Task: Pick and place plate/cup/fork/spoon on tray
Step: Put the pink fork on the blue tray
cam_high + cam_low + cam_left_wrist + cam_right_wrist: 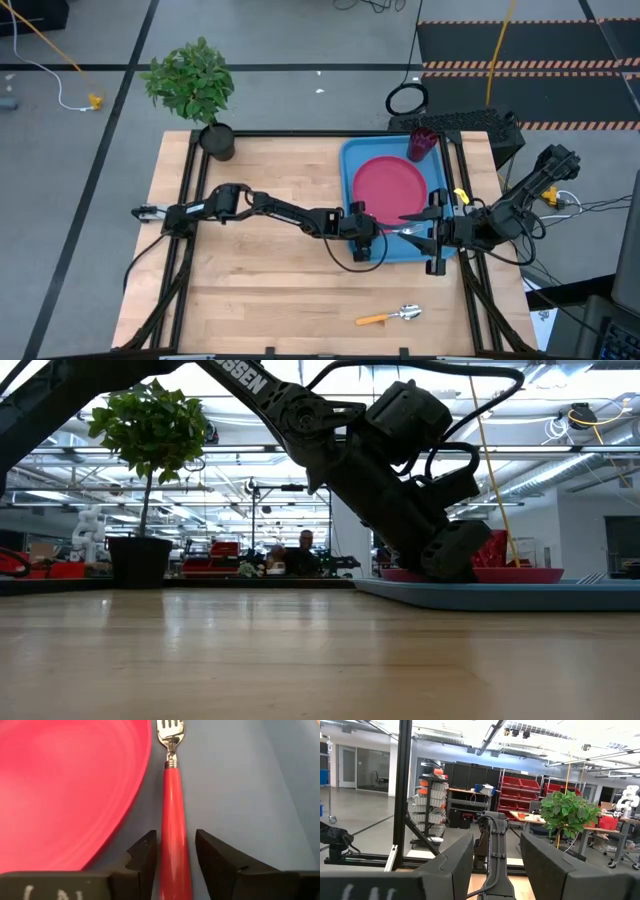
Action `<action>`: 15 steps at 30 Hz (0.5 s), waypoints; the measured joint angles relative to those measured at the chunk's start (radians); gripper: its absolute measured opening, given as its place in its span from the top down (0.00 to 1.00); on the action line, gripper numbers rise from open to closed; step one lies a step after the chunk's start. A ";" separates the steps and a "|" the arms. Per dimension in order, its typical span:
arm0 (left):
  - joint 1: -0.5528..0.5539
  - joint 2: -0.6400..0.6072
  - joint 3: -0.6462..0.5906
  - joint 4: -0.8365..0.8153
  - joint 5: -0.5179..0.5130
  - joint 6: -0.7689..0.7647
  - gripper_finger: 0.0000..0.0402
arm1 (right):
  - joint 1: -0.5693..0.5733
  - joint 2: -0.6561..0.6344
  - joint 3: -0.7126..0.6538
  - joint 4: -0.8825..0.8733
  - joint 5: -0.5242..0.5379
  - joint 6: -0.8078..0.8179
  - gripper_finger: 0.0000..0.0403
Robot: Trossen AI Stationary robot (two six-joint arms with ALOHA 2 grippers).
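Note:
The blue tray [352,165] lies at the table's far right. The pink-red plate [388,185] lies flat in it, and the dark red cup [422,143] stands in its far right corner. A fork with a red handle [172,815] lies on the tray floor beside the plate, its tines [412,229] toward the right. My left gripper [365,240] is low over the tray's near part, open, with its fingers [145,857] on either side of the fork's handle. My right gripper [435,235] is open and empty at the tray's right edge. My left gripper's fingers stand level on either side of the fork's red handle [175,870], lying along it. A gap shows between the handle and one finger [210,855]. Whether the other finger touches the handle, I cannot tell. The fork lies flat on the tray.
A spoon with an orange handle [390,316] lies on the wood near the table's front edge. A black pot with a green plant [217,140] stands at the far left corner. Bare wood fills the table's left and middle.

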 joint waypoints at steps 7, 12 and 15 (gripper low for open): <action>0.000 -0.006 0.000 -0.010 -0.001 -0.007 0.64 | 0.000 0.000 0.000 0.000 0.000 -0.003 0.62; -0.004 -0.051 -0.003 -0.095 -0.001 -0.010 0.66 | 0.000 0.000 0.000 -0.002 0.000 -0.003 0.62; -0.005 -0.097 -0.003 -0.161 -0.001 -0.010 0.66 | 0.000 0.000 0.000 -0.013 0.000 -0.001 0.62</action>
